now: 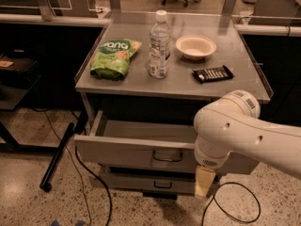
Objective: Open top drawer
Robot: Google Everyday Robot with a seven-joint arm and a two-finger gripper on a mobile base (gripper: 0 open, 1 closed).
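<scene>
The top drawer (127, 150) is a wide grey metal drawer under the tabletop. It stands pulled out, with its shallow tray interior (141, 129) showing. Its small wire loop handle (167, 157) sits in the middle of the front. My white arm (235, 131) hangs in front of the drawer's right end and hides that part. My gripper (204, 182) shows as a cream piece pointing down below the arm joint. It is right of the handle, in front of the lower drawer (141, 181).
On the cart top (141, 81) lie a green chip bag (114, 58), a water bottle (159, 45), a white bowl (195, 46) and a dark snack bar (212, 74). Black cables (89, 178) and a black bar (56, 157) lie on the floor to the left. A dark desk (14, 69) stands at the left.
</scene>
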